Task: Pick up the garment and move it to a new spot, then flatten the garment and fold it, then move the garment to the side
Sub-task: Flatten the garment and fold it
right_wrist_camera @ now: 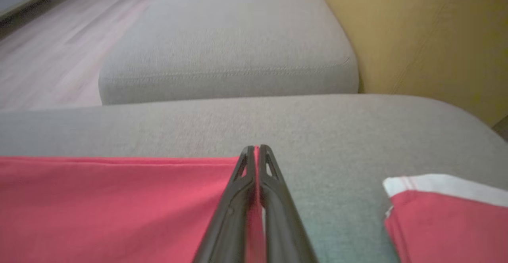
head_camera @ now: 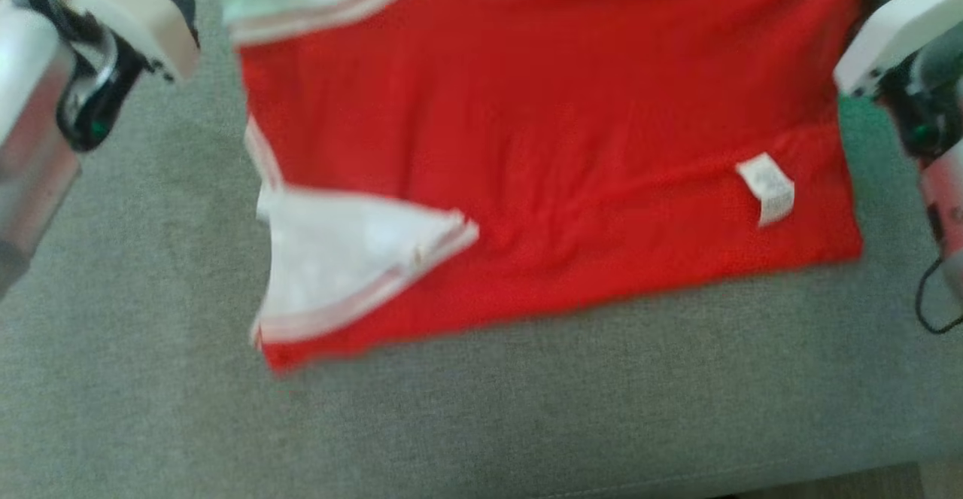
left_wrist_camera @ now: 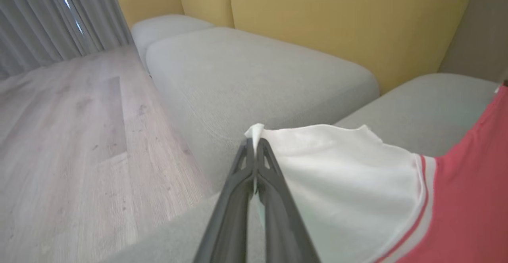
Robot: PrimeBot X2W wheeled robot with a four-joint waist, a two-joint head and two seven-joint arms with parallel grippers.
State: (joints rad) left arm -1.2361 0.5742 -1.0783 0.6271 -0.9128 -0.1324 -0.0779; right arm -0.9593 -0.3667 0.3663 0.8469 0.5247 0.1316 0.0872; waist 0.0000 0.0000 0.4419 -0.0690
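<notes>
Head view showed me the red garment stretched between my two grippers over the grey seat cushion. My left gripper was pinched tight on its white sleeve corner, and my right gripper was clamped on the red edge. The yellow backrest stood beyond the fingertips.

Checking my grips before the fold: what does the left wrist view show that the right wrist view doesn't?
Left wrist adds: the left claw shut on a white sleeve corner, plus grey curtains. Right wrist adds: the right claw shut on the red body's edge. Shared: the red garment, grey sofa cushions, yellow backrest, wood floor.
</notes>
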